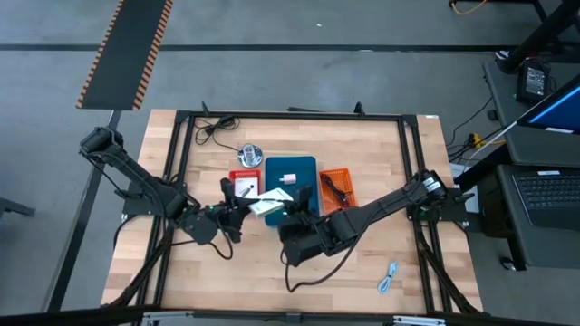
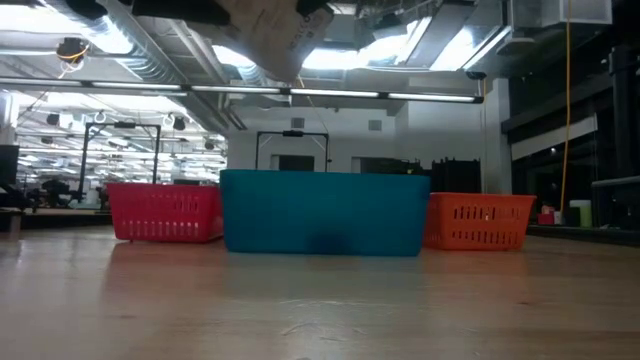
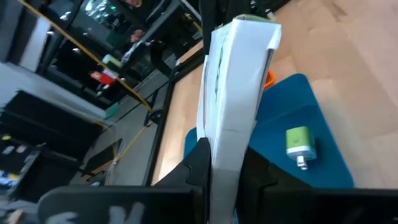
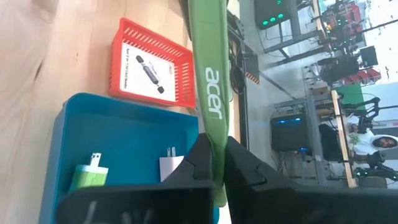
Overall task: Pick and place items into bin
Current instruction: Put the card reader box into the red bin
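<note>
The job looks partly done: the teal bin (image 1: 291, 174) already holds a green-and-white plug (image 4: 88, 175) and a white plug (image 4: 169, 167), the red basket (image 1: 243, 181) just beside the bin holds a white card with a black part (image 4: 145, 71), and the orange basket (image 1: 336, 186) on the bin's other side holds a dark coiled cable (image 1: 333, 187). A flat white-and-green box (image 1: 269, 205) marked "acer" is in hand, held in the air just in front of the bin, between the two arms. The left gripper (image 3: 225, 163) is clamped on one narrow end of the box, and the right gripper (image 4: 217, 157) pinches the opposite green edge, so both arms grasp it together. In my judgement the box has yet to go into the bin, and one arm will likely need to let go first. A blue-white cable (image 1: 389, 277) lies loose on the wood well apart from the bin, towards the front edge on the right arm's side, so it seems left to collect. A shiny silver round object (image 1: 249, 154) sits just behind the red basket, and a black cable (image 1: 214, 127) lies near the table's far edge. The surface is a pale wooden table (image 1: 163, 272) in a black frame. Around it is grey floor with a striped orange-and-black mat (image 1: 127, 50), and beyond the bin the low view shows a large hall with strip lights and racks.
</note>
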Motion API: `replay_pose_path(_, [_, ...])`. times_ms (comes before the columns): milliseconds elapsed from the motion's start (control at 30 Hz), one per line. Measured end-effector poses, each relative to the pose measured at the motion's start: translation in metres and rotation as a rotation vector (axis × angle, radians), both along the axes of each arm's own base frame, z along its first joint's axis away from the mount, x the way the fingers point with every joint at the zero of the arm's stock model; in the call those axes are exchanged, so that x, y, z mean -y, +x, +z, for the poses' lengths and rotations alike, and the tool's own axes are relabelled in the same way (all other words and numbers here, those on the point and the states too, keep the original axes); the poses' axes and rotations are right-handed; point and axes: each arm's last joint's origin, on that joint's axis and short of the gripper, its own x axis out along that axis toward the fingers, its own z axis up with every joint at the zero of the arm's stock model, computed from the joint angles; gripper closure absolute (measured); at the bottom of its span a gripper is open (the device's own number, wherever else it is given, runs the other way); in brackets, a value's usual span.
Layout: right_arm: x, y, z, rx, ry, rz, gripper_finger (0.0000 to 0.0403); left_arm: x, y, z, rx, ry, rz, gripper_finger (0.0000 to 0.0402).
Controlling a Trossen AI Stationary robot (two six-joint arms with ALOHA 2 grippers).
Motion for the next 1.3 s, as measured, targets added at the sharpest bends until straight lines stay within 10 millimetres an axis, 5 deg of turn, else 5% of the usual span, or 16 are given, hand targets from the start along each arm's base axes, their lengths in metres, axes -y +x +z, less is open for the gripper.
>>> replay_pose_path(567, [0.002,-0.029,-0.003,-0.042,0.043,-0.166,0.0316,0.014,-0.012,0.002,0.042,0.067,0.037,0.0372])
replay_pose_path(900, [-0.018,-0.064,-0.03,0.081,0.051,-0.256,0.0396,0.013,-0.013,0.002,0.06,0.067,0.066,0.0372])
replay_pose_path(1300, [-0.006,-0.109,-0.051,0.328,0.444,-0.096,0.0403,0.007,-0.008,0.002,0.071,0.011,0.085,0.0372])
